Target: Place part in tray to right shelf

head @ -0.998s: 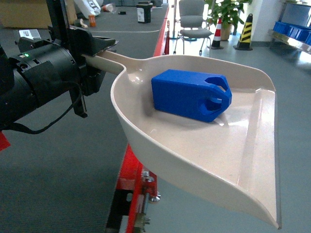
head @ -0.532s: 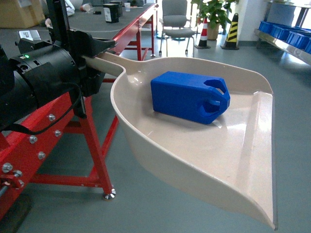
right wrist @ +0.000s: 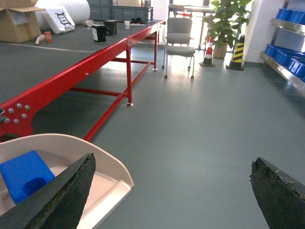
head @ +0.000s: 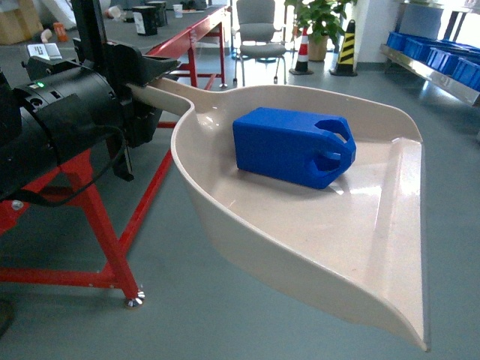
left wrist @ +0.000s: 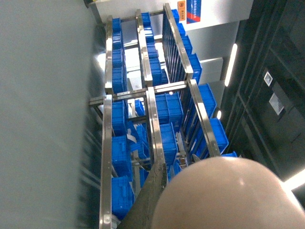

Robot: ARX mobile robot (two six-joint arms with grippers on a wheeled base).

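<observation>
Head view: part (head: 292,146) lies in the tray (head: 375,247), held out over open floor, red desk (head: 97,217) to the left. Left fingers (head: 150,71) clamp the handle. Left wrist: a bit of tray, blue crates (left wrist: 167,109) beyond. Right wrist: right fingers (right wrist: 171,195) spread wide, empty, tray's edge cut off.

From the head we look down closely on the tray (head: 315,247). Our right wrist camera faces forward, sharing it; the left sees shelves (left wrist: 147,109).
</observation>
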